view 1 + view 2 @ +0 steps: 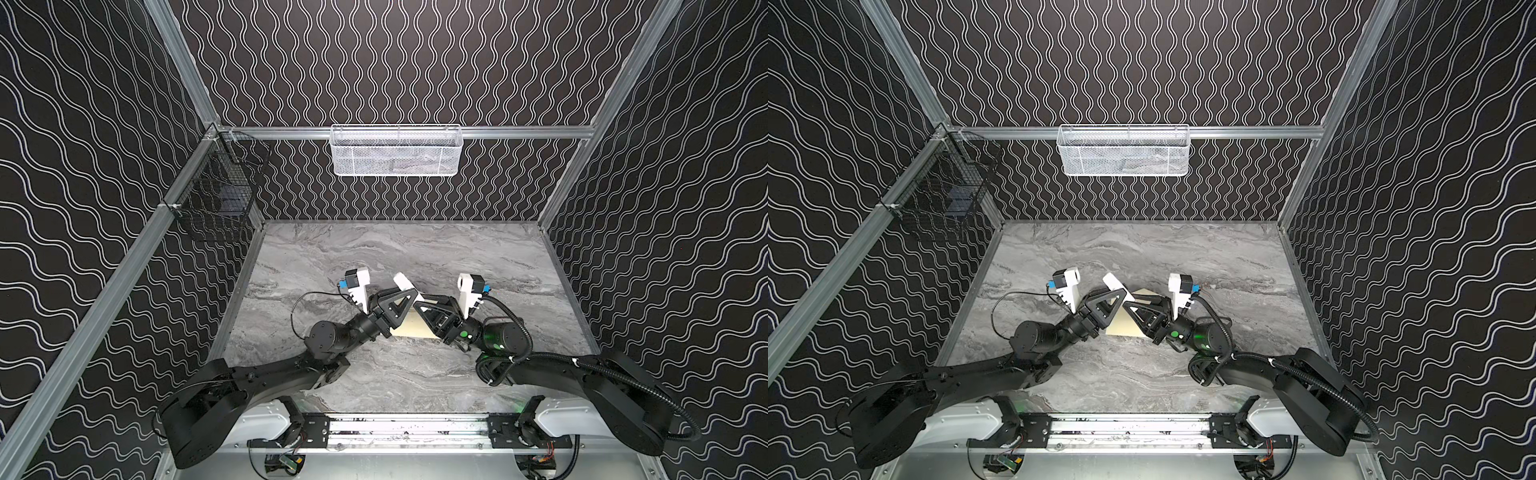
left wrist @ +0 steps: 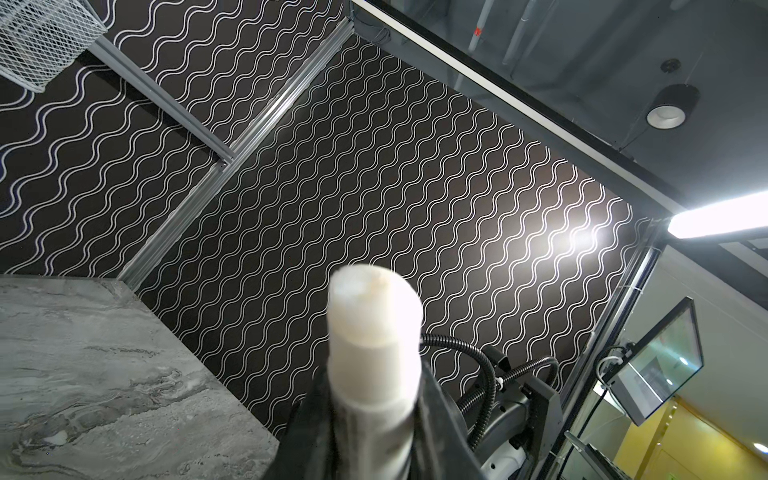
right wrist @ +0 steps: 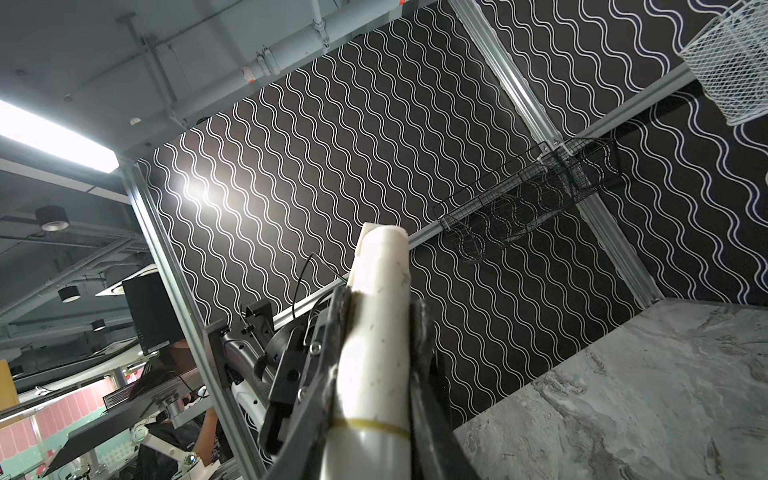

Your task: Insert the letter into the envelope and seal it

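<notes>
A small white stick (image 1: 402,282) (image 1: 1112,282) points up and back at the middle of the table. My left gripper (image 1: 409,293) (image 2: 374,399) is shut on it, with the stick's blunt end (image 2: 374,324) past the fingertips. From the other side my right gripper (image 1: 417,306) (image 3: 380,307) meets it, its jaws pressed on the same stick (image 3: 380,266) just above a thin yellow band. Both grippers largely cover the pale cream envelope (image 1: 409,330) (image 1: 1121,328) lying flat under them; its pointed flap (image 1: 1144,292) shows behind them. The letter is hidden.
A white mesh basket (image 1: 395,149) hangs on the back wall and a black wire basket (image 1: 216,187) on the left wall. The marble table (image 1: 415,249) is walled on three sides. A rail with both arm bases (image 1: 407,428) runs along the front edge.
</notes>
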